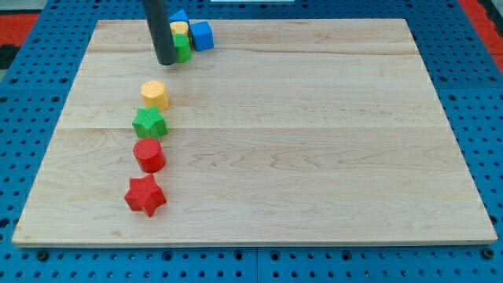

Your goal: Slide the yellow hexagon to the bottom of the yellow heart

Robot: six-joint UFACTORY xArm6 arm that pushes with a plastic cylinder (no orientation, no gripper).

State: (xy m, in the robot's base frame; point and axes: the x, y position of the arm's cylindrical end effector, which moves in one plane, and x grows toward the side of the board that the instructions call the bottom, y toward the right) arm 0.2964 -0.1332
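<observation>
On the pale wooden worktop (314, 118), the small yellow hexagon block (155, 93) lies below my tip (167, 61), a bare rod with no hand, beside the top cluster's partly hidden yellow block (179, 29).

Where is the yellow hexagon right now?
The yellow hexagon sits on the view's left side of the board, just above the green star and below my tip.
</observation>
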